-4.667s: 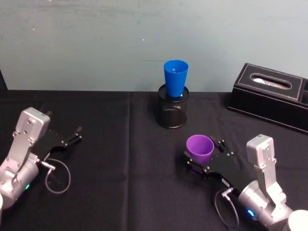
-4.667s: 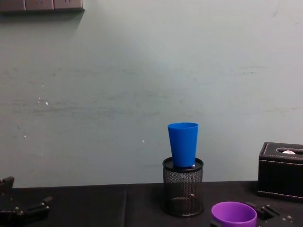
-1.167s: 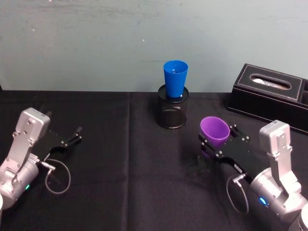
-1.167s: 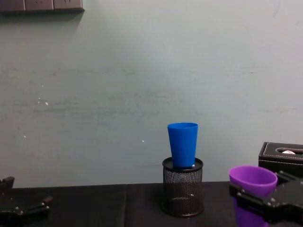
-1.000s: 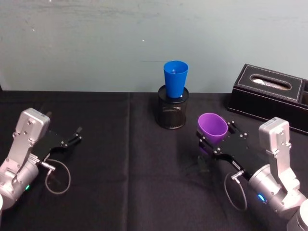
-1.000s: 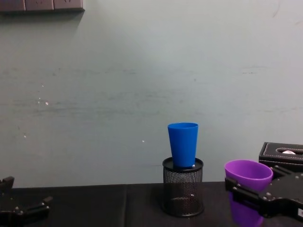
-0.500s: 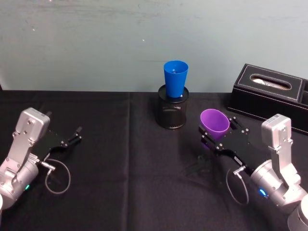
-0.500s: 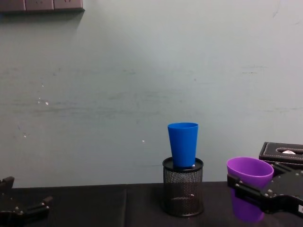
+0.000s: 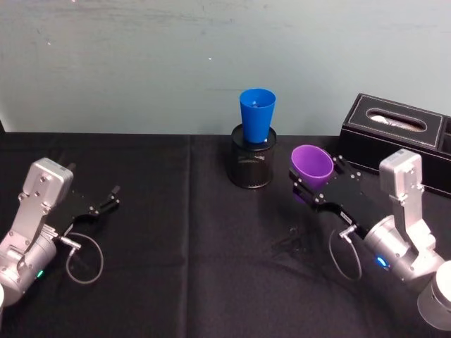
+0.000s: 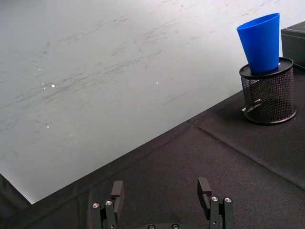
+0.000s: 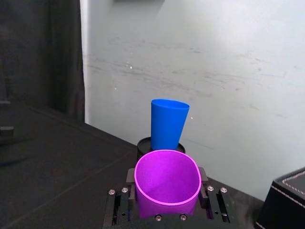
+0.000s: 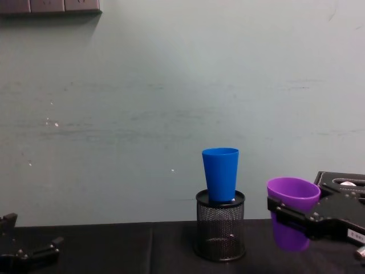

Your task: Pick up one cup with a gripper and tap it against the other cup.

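The purple cup [image 9: 311, 166] hangs above the table, with my right gripper [image 9: 315, 184] shut on it. It also shows at the chest view's right [image 12: 292, 212] and in the right wrist view [image 11: 167, 186], squeezed between the black fingers [image 11: 206, 191]. The blue cup [image 9: 256, 114] stands upright on an upturned black mesh pen holder [image 9: 253, 164], to the left of the purple cup and a small gap away [image 12: 220, 174]. At the far left my left gripper [image 9: 109, 198] rests low over the table, open [image 10: 163, 198] and holding nothing.
A black tissue box [image 9: 398, 139] sits at the back right, close behind my right arm. A black cloth [image 9: 183, 267] covers the table. A pale wall [image 9: 141, 63] runs right behind the pen holder.
My right gripper has risen with the purple cup and moved it up and toward the blue cup. The left arm has not moved.
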Robot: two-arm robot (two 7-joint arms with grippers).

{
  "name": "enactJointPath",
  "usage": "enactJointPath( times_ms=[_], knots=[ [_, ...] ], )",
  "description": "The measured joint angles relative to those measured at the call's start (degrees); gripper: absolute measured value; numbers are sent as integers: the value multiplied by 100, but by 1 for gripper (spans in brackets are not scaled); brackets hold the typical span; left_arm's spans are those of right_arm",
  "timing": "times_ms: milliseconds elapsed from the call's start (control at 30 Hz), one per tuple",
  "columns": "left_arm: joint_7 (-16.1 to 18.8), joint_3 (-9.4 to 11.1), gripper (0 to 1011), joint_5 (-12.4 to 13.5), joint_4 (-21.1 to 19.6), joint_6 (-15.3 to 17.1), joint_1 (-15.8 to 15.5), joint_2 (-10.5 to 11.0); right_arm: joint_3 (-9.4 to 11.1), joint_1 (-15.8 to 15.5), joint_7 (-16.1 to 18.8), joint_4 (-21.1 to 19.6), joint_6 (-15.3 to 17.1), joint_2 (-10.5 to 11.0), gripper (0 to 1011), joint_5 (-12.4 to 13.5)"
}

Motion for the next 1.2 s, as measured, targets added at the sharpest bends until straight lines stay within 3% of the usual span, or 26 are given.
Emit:
enactJointPath(
  times_ms=[667,1200],
  knots=[
    [0,0,1011,0,0,0,0,0,-175,929,315,1115,-428,-211,729,71],
    [0,0,1011,0,0,0,0,0,-311,1498,509,1735,-620,-408,729,123]
  ],
)
